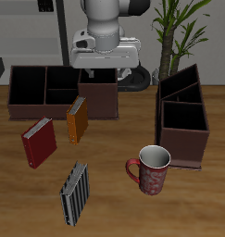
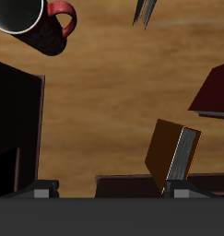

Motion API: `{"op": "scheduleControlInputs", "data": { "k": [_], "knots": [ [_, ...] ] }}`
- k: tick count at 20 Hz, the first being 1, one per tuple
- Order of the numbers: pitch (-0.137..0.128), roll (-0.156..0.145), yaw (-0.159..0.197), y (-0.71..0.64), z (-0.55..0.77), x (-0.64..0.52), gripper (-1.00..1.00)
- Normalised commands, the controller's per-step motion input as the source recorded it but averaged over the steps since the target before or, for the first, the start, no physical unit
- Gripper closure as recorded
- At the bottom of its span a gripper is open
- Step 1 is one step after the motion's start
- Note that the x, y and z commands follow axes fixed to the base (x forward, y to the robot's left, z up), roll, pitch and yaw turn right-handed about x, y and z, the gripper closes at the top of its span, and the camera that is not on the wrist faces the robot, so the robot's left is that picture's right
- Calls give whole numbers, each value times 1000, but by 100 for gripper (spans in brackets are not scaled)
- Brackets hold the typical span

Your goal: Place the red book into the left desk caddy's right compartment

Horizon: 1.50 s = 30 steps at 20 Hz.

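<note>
The small dark red hardcover book (image 1: 39,142) stands on the wooden bench (image 1: 114,199) beside the orange book (image 1: 77,119). The gripper (image 1: 97,72) hangs above the wide caddy (image 1: 58,88), well apart from the dark maroon end-on desk caddy (image 1: 183,118); the jaws stand open.

The red book (image 1: 39,143) is seen standing tilted on the bench, dark red cover facing the front edge, pale page edges visible. The left desk caddy (image 1: 183,118), dark maroon-brown, is set broadside just behind the orange book; its right compartment (image 1: 185,121) is seen dark inside.
</note>
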Motion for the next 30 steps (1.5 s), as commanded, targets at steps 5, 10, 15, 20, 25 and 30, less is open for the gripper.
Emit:
{"op": "scheduleControlInputs", "data": {
  "k": [5, 10, 15, 20, 25, 30],
  "knots": [
    [-13, -1, -1, -198, 46, 51, -100],
    [-40, 28, 13, -369, 125, 123, -100],
    [-33, -3, -14, -385, 71, 121, -100],
    [-23, -8, -14, -513, -2, 179, -100],
    [-61, -120, -76, -634, 36, 217, -100],
    [-3, -85, -51, -424, -103, 188, -100]
  ]
}}
